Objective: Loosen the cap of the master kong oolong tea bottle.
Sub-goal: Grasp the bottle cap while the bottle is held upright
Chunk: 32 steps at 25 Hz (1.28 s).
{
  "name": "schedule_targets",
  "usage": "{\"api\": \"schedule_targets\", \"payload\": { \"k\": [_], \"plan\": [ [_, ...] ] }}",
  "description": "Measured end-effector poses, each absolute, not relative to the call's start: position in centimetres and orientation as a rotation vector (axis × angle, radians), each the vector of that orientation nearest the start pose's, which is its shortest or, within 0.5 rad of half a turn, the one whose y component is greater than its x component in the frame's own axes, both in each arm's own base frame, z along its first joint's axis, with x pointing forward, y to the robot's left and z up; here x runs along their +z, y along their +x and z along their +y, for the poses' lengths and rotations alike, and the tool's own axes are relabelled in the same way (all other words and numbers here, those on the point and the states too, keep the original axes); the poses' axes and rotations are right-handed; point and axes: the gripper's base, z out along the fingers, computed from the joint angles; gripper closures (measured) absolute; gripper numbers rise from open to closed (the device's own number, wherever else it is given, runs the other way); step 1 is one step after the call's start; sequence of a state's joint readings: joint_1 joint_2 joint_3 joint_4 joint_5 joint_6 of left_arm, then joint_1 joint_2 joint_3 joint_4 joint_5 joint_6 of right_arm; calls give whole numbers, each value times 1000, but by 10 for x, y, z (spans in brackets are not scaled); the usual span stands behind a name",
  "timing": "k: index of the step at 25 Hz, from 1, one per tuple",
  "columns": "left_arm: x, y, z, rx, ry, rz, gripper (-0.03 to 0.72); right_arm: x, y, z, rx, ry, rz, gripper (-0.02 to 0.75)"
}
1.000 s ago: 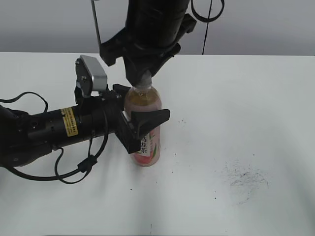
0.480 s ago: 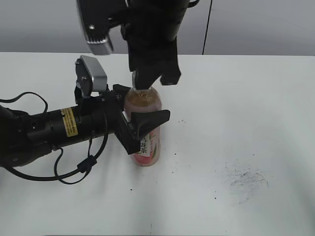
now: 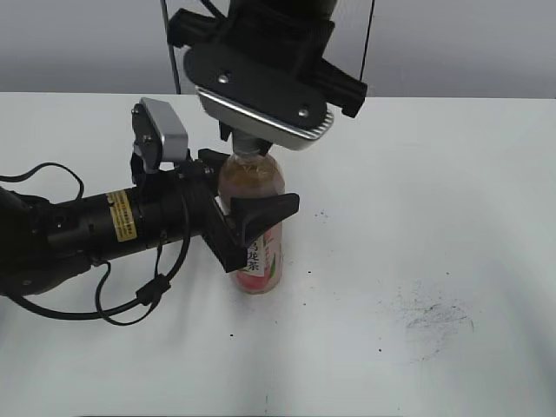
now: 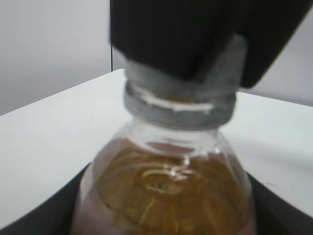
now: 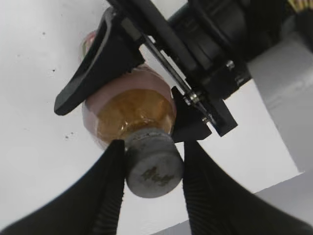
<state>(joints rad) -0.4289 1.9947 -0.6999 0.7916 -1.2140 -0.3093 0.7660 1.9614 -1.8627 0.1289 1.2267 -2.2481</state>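
Master kong oolong tea bottle [image 3: 254, 230] upright on white table [image 3: 434, 217], left of centre in ext. view, mostly full of amber tea — likely some weight, but thin clear plastic wall probably gives if squeezed hard. Left gripper [image 3: 252, 228] clamped round bottle body at label height, from the side. Right gripper [image 5: 150, 174] coming from above, ribbed fingers [image 5: 108, 196] pressed on either side of grey cap [image 5: 152, 164] — best hold, ribbed sides for twist. Smooth label probably slippery; body hold needs to resist spin.
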Motion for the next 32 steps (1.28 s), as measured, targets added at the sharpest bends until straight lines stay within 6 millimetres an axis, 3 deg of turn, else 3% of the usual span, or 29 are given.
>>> {"api": "schedule_targets", "payload": {
  "k": [3, 6, 11, 14, 19, 23, 26, 28, 32],
  "plan": [
    [130, 273, -192, -909, 918, 1484, 243, 303, 298, 302, -212, -2810, 50, 465],
    [130, 273, -192, -909, 917, 1485, 243, 303, 298, 302, -218, -2812, 10, 465],
    [129, 273, -191, -909, 918, 1485, 243, 303, 298, 301, -200, -2803, 68, 465],
    [130, 273, -191, -910, 918, 1484, 243, 303, 298, 302, -169, -2787, 204, 428],
    [130, 274, -191, -909, 915, 1486, 243, 304, 291, 309, 14, -2642, 756, 239],
    [130, 274, -192, -909, 917, 1486, 243, 305, 293, 308, 113, -2389, 1384, 193],
    [130, 274, -192, -909, 917, 1486, 243, 306, 295, 307, 197, -2038, 1892, 190],
    [130, 274, -192, -908, 918, 1485, 243, 306, 296, 305, 233, -1798, 2142, 190],
    [130, 274, -192, -910, 919, 1486, 243, 305, 297, 304, 302, -1322, 2498, 205]
  ]
}}
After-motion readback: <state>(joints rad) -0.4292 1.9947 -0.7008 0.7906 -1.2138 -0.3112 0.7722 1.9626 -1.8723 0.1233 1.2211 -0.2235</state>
